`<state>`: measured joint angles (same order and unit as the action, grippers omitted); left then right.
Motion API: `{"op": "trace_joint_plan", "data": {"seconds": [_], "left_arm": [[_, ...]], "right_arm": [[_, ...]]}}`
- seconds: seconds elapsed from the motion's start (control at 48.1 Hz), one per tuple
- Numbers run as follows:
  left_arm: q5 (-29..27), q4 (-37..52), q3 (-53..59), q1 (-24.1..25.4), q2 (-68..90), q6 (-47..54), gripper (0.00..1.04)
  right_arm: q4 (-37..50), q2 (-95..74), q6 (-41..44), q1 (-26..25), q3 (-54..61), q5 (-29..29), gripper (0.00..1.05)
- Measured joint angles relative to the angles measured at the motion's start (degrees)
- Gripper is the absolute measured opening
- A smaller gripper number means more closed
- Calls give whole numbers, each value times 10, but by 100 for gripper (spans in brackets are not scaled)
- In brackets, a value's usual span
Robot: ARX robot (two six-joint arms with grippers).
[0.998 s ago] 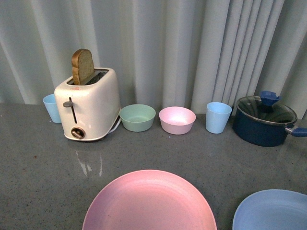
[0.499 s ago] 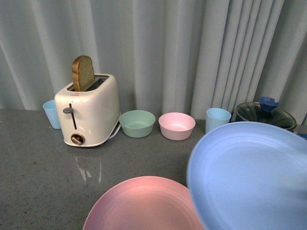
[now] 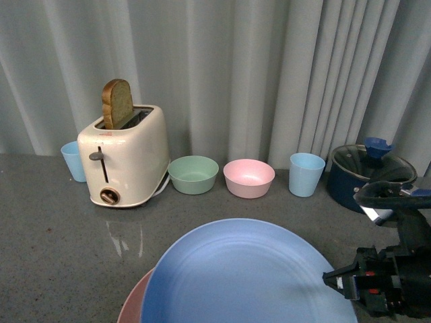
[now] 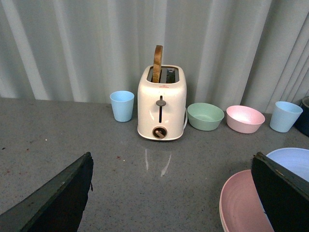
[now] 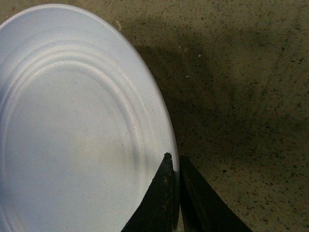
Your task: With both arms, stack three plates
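Open desk [image 3: 60, 229] runs from the left edge across, between the back row and the blue plate [image 3: 242, 276]. Along the curtain [image 3: 229, 74] stand a toaster [image 3: 124, 158], green bowl [image 3: 193, 174], pink bowl [image 3: 248, 177], blue cup [image 3: 306, 173] and pot [image 3: 367, 176], with narrow gaps between them. The right hand [image 3: 335, 278], clamped on the plate's rim, blocks the near right.

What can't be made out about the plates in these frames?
- Third plate: it appears in no view.
- Pink plate: mostly covered by the blue plate in the front view, and cut off by the lower edge in the left wrist view.
- Whether the blue plate rests on the pink one or hangs just above it: the blue plate itself hides the contact in every view.
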<state>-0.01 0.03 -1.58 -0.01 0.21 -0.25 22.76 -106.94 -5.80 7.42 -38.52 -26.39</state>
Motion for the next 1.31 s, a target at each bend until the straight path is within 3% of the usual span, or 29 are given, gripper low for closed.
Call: {"op": "trace_joint_plan", "data": {"seconds": [0.374,0.748,1.226,1.309], "left_arm": [[0,0,0,0,0,0,98],[0,0,0,0,0,0,98],[0,0,0,0,0,0,98],[0,0,0,0,0,0,98]], "right_arm": [[-15,-47,33,28,-45,17,3],[-19,-74,52,40,-79,-2,5],[25,12,30,22,-24,-31,79],[103,69,18,6,22,42,98]]}}
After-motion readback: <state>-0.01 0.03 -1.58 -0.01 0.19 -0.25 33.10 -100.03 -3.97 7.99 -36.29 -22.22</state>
